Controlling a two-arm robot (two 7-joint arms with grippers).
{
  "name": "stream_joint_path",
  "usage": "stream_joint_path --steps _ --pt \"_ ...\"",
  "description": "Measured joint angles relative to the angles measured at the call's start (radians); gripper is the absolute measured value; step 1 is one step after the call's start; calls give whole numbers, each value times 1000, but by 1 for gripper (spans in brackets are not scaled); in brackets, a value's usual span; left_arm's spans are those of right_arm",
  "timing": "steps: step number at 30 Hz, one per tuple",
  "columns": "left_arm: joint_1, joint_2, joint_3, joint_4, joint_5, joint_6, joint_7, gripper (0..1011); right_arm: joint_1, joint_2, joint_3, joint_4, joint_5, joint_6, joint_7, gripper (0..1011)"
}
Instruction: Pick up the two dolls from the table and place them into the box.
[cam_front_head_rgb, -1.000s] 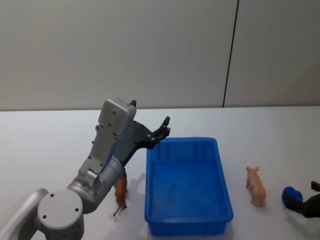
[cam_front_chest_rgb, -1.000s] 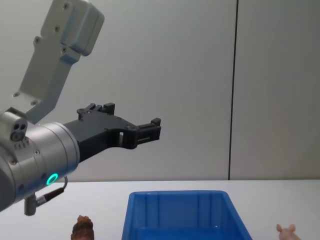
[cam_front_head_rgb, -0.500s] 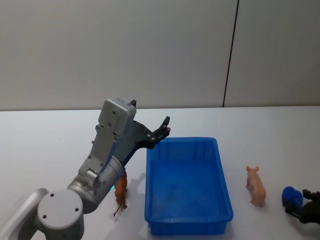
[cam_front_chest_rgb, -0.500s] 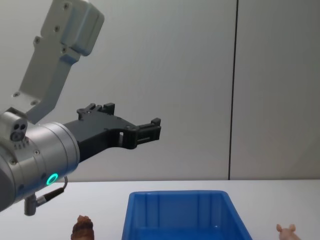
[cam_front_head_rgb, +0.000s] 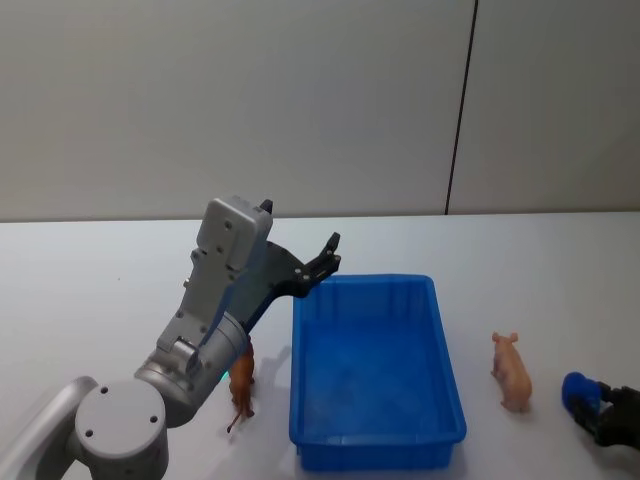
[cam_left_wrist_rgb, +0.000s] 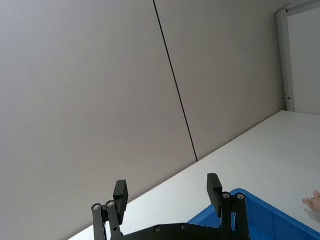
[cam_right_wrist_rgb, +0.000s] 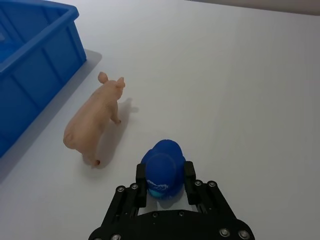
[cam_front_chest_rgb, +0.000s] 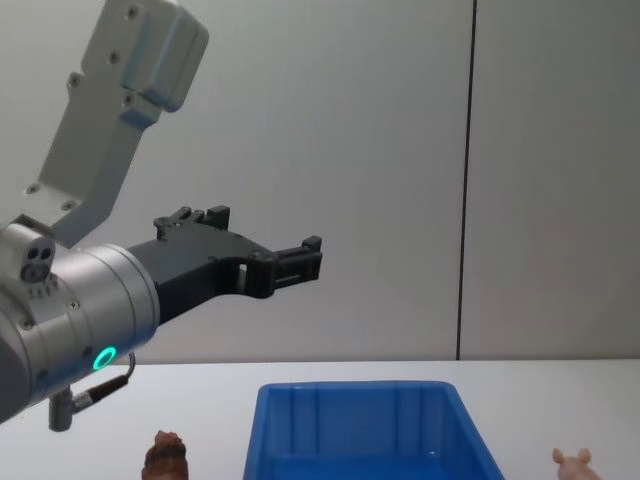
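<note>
Update: right claw, clamped on blue toy, has crept slightly back toward robot, near pink pig on bench; left claw stays spread wide above box. Brown doll stands left of box. Box empty, both dolls waiting.

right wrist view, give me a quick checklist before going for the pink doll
1. Right gripper free to grasp: not ok, it is shut on a blue toy.
2. Pink doll reachable: ok, it stands on the table between the box and the right gripper, touching neither.
3. Box open at the top: ok.
4. Brown doll waiting: ok, on the table beside the box's left wall.
5. Left gripper out of the way: ok, open and raised above the box's far left corner.
</note>
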Motion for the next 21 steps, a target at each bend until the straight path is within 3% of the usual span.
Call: stream_joint_path --steps 21 --pt "0 0 0 0 0 0 0 1001 21 -4 10 -76 16 -134 -5 297"
